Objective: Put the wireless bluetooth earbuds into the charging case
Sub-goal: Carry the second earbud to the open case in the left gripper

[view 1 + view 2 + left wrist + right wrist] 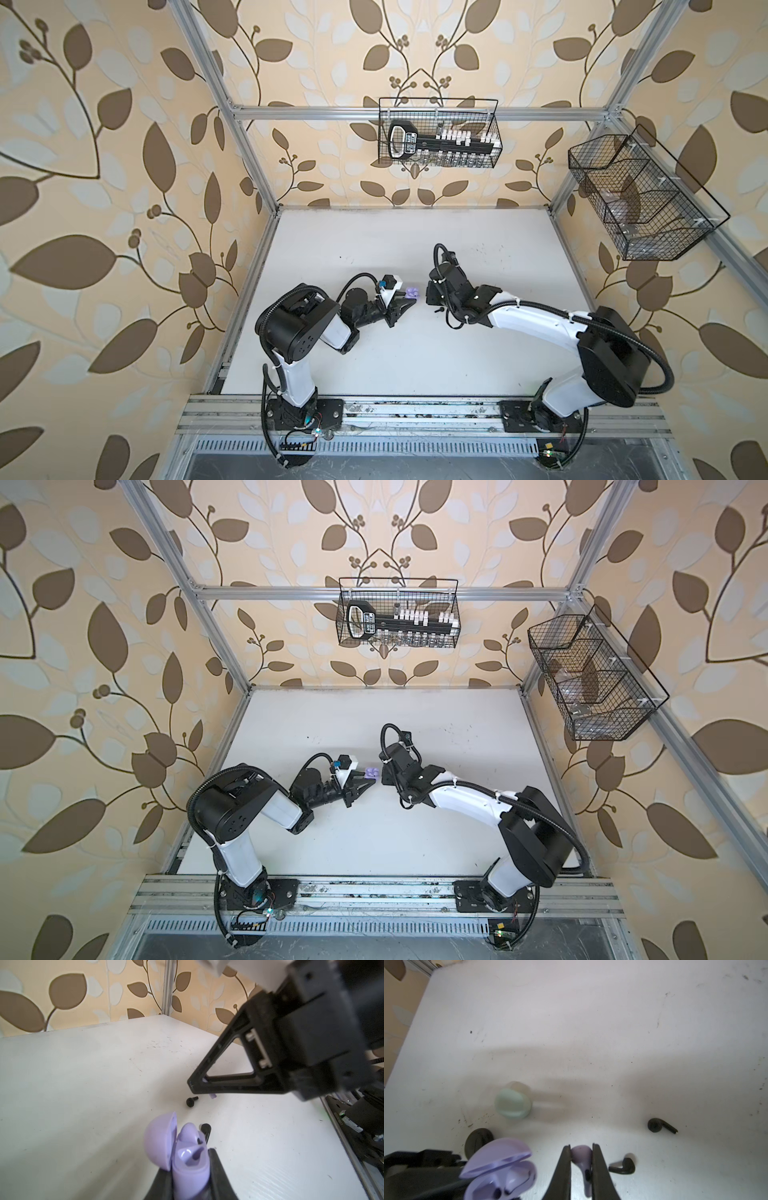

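Beige wallpaper printed with brown leaves lines the cell, and two black wire baskets (438, 133) (640, 199) hang from its aluminium frame.

Between the black fingers of the left tool (188, 1169) I see the small lilac plastic charging case (187, 1176), pinched by its base, with its rounded lid (160, 1142) hinged open. A lilac bulb (188, 1131) rises from one well and looks like a seated earbud. The right tool (581, 1147) is pressed together on a tiny lilac stemmed earbud (581, 1159), bulb at the fingertips and stem pointing back toward the wrist. It hangs just beside the open case, above the surface.

Below lies the white worktop (591, 1022), scuffed with dark specks. Two black stemmed earbuds (660, 1125) (623, 1166) rest on it, apart from each other. A closed pale mint case (512, 1103) sits further off, and a dark round case (477, 1140) is partly hidden behind the lilac lid.

In both top views the left arm (299, 320) and the right arm (540, 324) reach in from the front rail with bent elbows. Their tools meet almost tip to tip near the middle of the worktop.
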Available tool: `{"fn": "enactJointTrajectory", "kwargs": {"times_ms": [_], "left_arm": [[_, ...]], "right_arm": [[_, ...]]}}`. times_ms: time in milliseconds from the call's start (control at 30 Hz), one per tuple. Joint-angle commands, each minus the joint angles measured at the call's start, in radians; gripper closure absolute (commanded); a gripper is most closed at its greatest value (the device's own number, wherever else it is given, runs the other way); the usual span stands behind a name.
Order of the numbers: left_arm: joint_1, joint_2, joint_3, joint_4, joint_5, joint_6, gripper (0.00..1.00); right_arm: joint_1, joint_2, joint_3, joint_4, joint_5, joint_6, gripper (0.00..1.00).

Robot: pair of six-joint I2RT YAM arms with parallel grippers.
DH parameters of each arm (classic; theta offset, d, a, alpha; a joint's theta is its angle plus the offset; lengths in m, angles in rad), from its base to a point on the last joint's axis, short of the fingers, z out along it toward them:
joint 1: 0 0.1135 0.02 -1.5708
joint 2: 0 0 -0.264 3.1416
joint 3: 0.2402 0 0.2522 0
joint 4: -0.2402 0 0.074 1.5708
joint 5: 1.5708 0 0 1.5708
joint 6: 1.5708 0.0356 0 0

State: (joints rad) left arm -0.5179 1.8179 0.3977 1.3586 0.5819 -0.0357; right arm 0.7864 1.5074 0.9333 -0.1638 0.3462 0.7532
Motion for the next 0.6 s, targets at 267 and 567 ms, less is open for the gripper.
{"fn": "enactJointTrajectory", "kwargs": {"times_ms": [267,567], "left_arm": [[-0.032,-0.019,0.030,0.064,0.013,-0.018,1.00],[-0.056,-0.074,0.009,0.064,0.006,-0.023,1.00]], "right_arm": [[0.124,-0.177,-0.104,0.193,0.158,0.046,0.85],[0.196,-0.147,-0.125,0.323,0.206,0.059,0.85]]}}
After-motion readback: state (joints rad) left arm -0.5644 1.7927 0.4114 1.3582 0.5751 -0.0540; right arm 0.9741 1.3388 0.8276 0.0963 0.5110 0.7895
